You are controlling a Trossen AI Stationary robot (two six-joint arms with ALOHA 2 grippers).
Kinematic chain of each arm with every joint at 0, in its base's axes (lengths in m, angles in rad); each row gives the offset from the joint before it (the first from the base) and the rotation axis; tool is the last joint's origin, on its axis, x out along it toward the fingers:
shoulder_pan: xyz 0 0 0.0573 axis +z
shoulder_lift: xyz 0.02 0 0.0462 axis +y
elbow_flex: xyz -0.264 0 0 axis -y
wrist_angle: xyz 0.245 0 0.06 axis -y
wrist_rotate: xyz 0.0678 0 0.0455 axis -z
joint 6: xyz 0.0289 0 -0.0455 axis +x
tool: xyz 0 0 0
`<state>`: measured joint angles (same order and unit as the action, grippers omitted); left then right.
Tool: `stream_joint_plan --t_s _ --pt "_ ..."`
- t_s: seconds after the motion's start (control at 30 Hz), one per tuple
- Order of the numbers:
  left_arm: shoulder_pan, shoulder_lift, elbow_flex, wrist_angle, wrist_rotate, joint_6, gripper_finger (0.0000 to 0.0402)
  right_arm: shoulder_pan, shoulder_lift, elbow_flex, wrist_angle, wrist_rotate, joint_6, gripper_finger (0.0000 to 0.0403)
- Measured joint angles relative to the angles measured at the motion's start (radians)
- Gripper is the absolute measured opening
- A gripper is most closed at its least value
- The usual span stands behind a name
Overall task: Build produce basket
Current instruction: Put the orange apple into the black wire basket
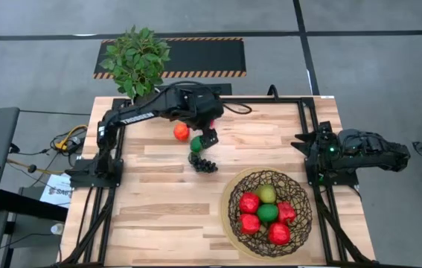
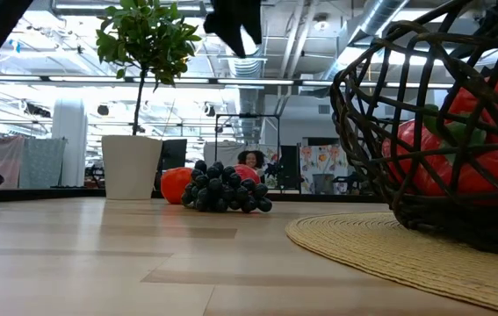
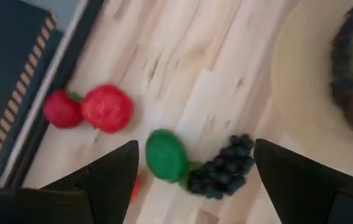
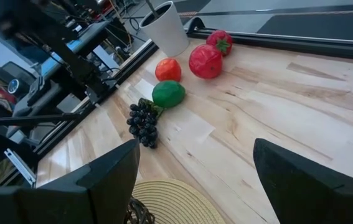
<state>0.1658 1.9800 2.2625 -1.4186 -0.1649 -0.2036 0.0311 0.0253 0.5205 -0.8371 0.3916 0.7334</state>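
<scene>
While the left gripper (image 1: pixel 209 139) hangs above the tabletop (image 1: pixel 166 201) with fingers spread and empty, the lime (image 3: pixel 166 155) and grapes (image 3: pixel 221 167) lie directly below, between them; the basket (image 1: pixel 268 210) sits well apart, nearer the idle, open right gripper (image 4: pixel 195 180).

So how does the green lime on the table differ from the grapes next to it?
The lime is one smooth, bright green round piece; the grapes are a bumpy cluster of many small dark beads. The lime is compact, while the grapes stretch out longer. Both lie loose on the table, touching, outside the basket, under the open left gripper.
</scene>
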Motion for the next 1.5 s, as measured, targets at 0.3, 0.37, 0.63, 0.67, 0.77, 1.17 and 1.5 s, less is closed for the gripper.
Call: stream_joint_plan --t_s 0.3,0.37,0.63,0.67,0.77,1.17,1.5 --pt "0.132 0.005 -0.344 0.066 -0.008 0.101 0.03 0.0 0.0 0.0 0.0 0.0 0.0 0.0333" --pt "0.155 0.004 -0.425 0.12 -0.016 0.117 0.03 0.0 0.0 0.0 0.0 0.001 0.0 0.0333" --pt "0.253 0.005 -0.603 0.171 0.045 0.208 0.03 0.0 0.0 0.0 0.0 0.029 0.003 0.0333" --pt "0.263 0.005 -0.617 0.183 0.061 0.22 0.03 0.0 0.0 0.0 0.0 0.034 0.005 0.0333" --pt "0.286 0.005 -0.646 0.188 0.074 0.263 0.03 0.0 0.0 0.0 0.0 0.051 0.011 0.0333" --pt "0.314 0.003 -0.722 0.24 0.089 0.338 0.0341 0.0 0.0 0.0 -0.001 0.056 0.021 0.0333" --pt "0.312 0.018 -0.781 0.329 0.135 0.33 0.0375 0.0 0.0 0.0 -0.001 0.055 0.024 0.0333"
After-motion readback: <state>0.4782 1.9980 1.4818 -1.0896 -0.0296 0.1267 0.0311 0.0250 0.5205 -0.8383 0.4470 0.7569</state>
